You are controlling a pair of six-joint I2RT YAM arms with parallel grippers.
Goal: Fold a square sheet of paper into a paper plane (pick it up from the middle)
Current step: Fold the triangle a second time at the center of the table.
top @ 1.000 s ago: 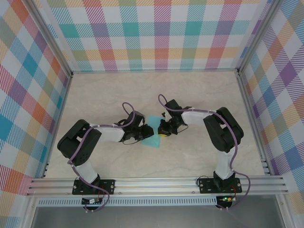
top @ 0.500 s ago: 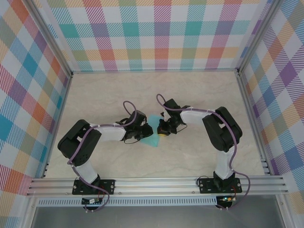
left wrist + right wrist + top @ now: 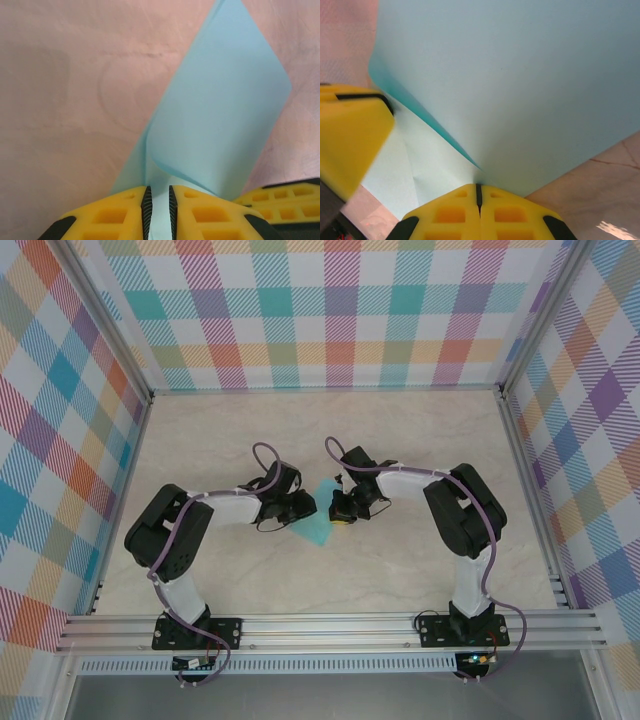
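The square sheet of paper [image 3: 320, 526] is thin and feather-light. It is limp enough that one flap curls over in a soft loop instead of lying creased. I judge it will slip, buckle or tear if I tug, so it wants a pinch close to the fold, on doubled layers, not at a loose corner. It sits part-folded in the gap between my two sets of fingers, its lower part on or just above the bench [image 3: 420, 440]; I cannot tell which. Its long axis runs across the line joining my fingers, the broader end on their near side. No nose is formed yet, so it points nowhere definite. My left fingers [image 3: 304, 510] are slightly open at an edge, the curled flap reaching ahead of them and rightward. My right fingers [image 3: 478, 193] are pressed together, nipping the paper where its crease meets their tips.
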